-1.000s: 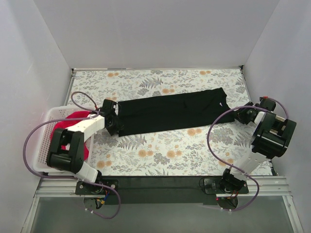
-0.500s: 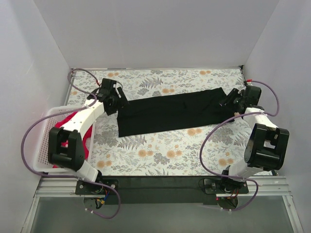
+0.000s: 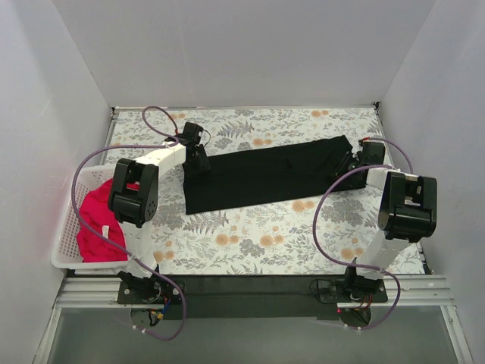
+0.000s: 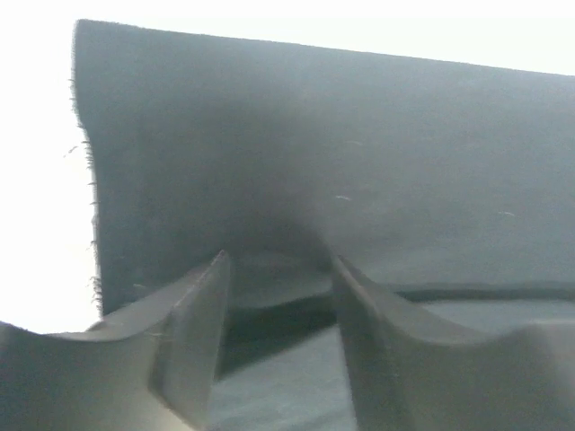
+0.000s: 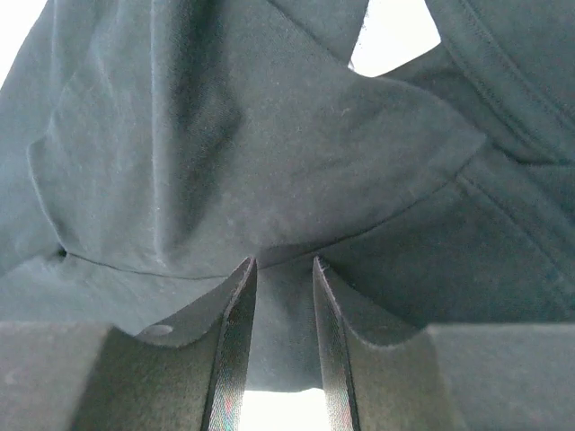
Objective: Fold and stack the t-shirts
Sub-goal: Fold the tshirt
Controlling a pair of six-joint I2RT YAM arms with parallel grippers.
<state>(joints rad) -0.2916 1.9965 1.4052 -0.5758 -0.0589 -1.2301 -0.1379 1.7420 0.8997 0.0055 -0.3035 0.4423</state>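
Two t-shirts are in front of me, and I take everything from the black t-shirt (image 3: 265, 176). It lies on the floral table (image 3: 250, 235) as one long folded band. From the top camera it runs across the middle on a slight slant, with its right end a little farther from the arm bases than its left end. Collar and sleeve seams show at that right end in the right wrist view, and a straight, slightly frayed edge shows at the left end in the left wrist view.

Well off its left end, at the table's edge, sits the white lattice basket (image 3: 64, 227). The red-pink t-shirt (image 3: 95, 224) is heaped inside it, apart from the black one.

Both arms reach forward, one to each end of the band. My left gripper (image 3: 198, 161) is down at the far corner of the left end. Its fingers (image 4: 198, 323) stand apart, with a raised ridge of black cloth lying in the gap between them.

My right gripper (image 3: 350, 163) is on the right end, at the collar side. Its fingers (image 5: 235, 341) are close together with black cloth in the narrow slot between them. I cannot tell whether they actually pinch it.
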